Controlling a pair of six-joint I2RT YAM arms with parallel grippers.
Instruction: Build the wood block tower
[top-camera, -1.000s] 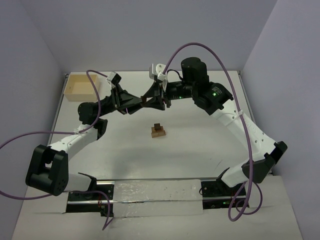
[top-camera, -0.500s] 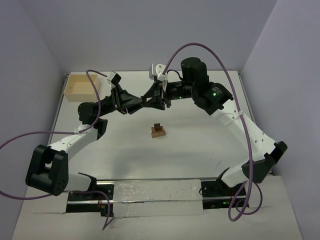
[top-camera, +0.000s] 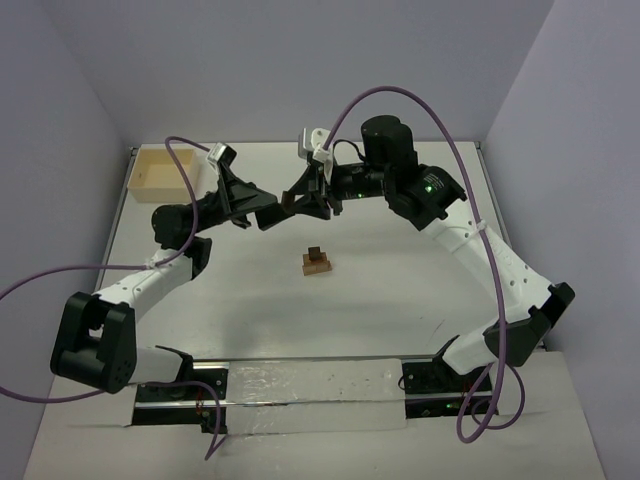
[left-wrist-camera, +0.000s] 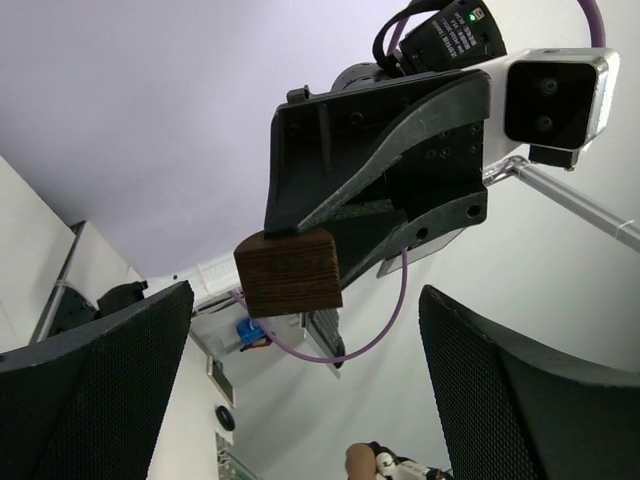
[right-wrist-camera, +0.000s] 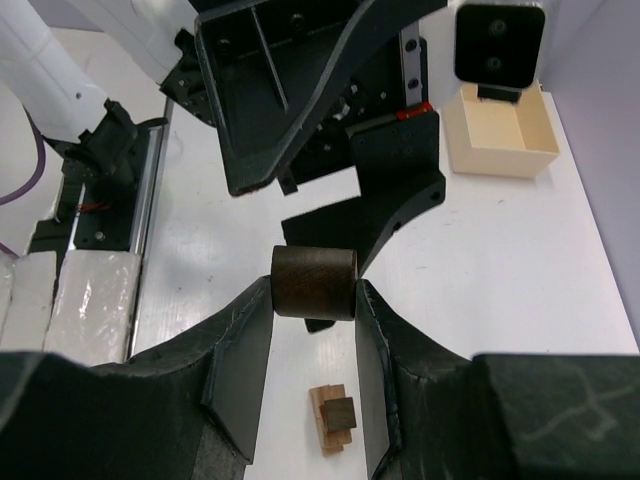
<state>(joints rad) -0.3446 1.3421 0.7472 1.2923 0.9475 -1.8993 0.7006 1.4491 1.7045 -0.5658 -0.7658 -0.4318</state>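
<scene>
The wood block tower (top-camera: 318, 261) stands mid-table: a tan base, a reddish-brown piece and a dark top; it also shows low in the right wrist view (right-wrist-camera: 333, 418). A dark brown wood block (right-wrist-camera: 315, 283) is held in the air behind the tower, with my right gripper (right-wrist-camera: 315, 300) shut on its two sides. My left gripper (top-camera: 262, 208) faces it from the left and is open. In the left wrist view its fingers (left-wrist-camera: 100, 380) stand wide on either side of the block (left-wrist-camera: 290, 270), apart from it.
A pale square wooden box (top-camera: 160, 172) sits at the far left corner and shows in the right wrist view (right-wrist-camera: 500, 130) too. Purple cables arc over both arms. Walls close the table at the back and sides.
My left gripper has opened, let go of the dark block and drawn back a little to the left. The right gripper keeps the block in the same place.
</scene>
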